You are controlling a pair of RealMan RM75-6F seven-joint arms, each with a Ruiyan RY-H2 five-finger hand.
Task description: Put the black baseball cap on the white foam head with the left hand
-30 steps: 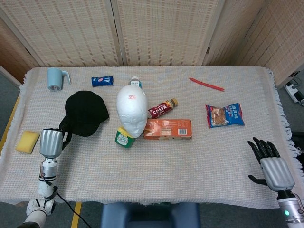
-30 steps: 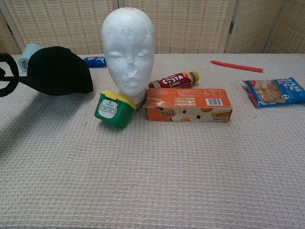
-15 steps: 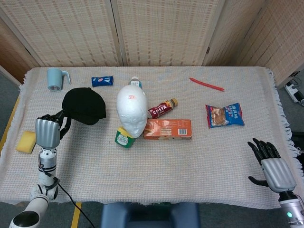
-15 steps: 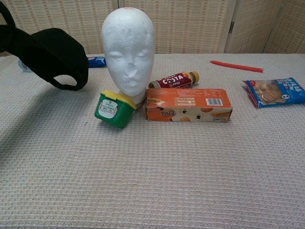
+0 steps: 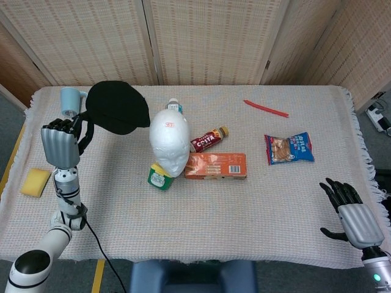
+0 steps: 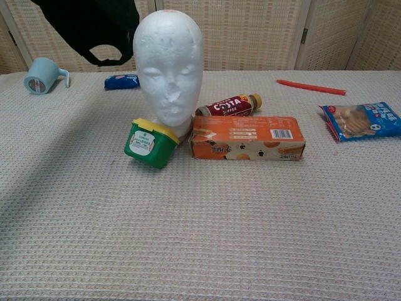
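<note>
Your left hand [image 5: 60, 143] grips the black baseball cap [image 5: 116, 107] in the air, just left of the white foam head [image 5: 169, 141]. Your right hand [image 5: 354, 221] is spread, holding nothing.

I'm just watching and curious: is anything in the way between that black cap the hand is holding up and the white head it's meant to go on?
Nothing visible. The left hand holds the black cap in the air, left of the white foam head, whose top is bare.

Black baseball cap [image 5: 117, 107] held aloft beside upright white foam head [image 5: 170, 141].
</note>
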